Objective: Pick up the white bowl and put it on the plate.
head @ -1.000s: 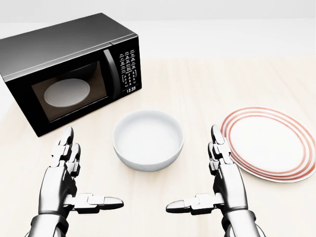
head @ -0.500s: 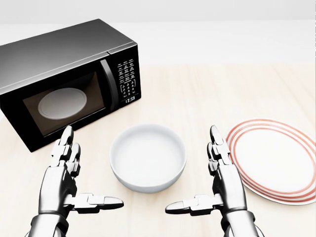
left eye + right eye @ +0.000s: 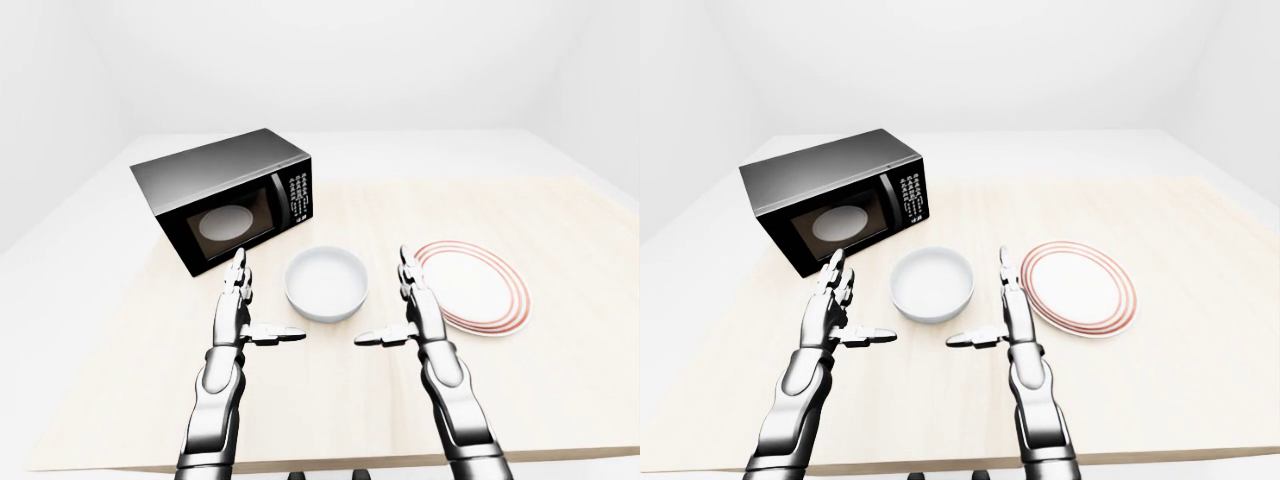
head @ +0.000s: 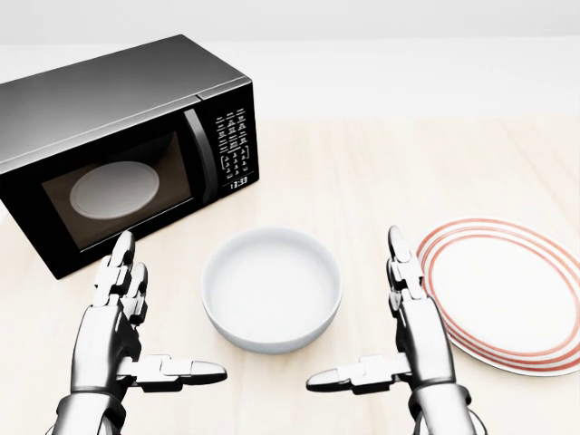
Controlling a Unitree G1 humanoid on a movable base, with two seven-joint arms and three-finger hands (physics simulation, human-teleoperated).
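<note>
Fingers (image 4: pixel 120 258) of both hands spread open, flanking the white bowl (image 4: pixel 271 290) without touching its rim.

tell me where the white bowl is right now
In the head view the white bowl sits low and centre on the wooden table, between the open left hand and right hand, with the microwave upper left and the red-ringed plate to its right.

- Black microwave (image 4: pixel 118 149) is seen at upper left of the head view, door closed, keypad on its right side.
- It is set on a light wooden table (image 4: pixel 381 172).
- A pale disc shows behind the door glass.
</note>
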